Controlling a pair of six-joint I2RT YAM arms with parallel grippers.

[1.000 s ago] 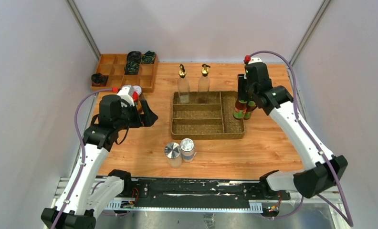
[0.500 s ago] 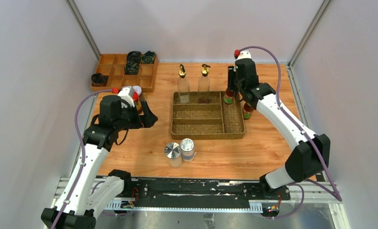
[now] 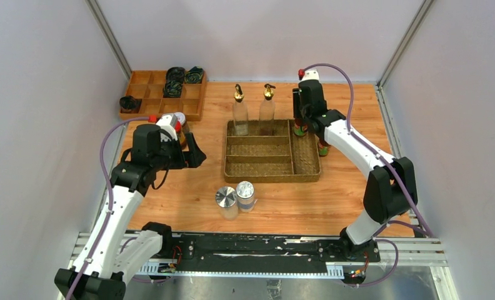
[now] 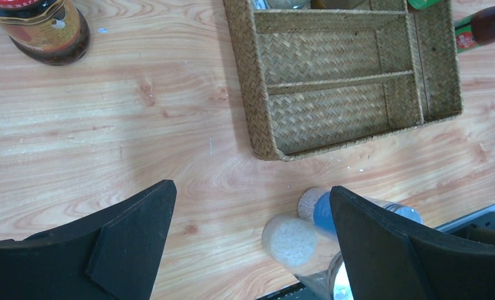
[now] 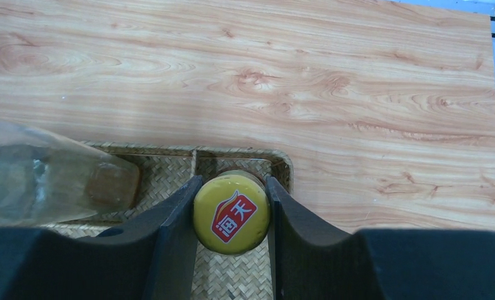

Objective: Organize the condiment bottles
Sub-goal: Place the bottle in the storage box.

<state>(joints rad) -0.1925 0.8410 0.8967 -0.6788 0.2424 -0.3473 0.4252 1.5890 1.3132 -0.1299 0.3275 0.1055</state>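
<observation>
While the right gripper [image 5: 232, 185] clamps it, a bottle [image 5: 231, 215] occupies the tray [image 5: 282, 166].

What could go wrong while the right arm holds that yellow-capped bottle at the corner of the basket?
1. The right gripper pinches the bottle only by its round cap, so it could slip or swing.
2. It is close to the basket rim; if its base catches the rim, it might tip over.
3. A clear bottle stands right beside it and could get knocked.
</observation>
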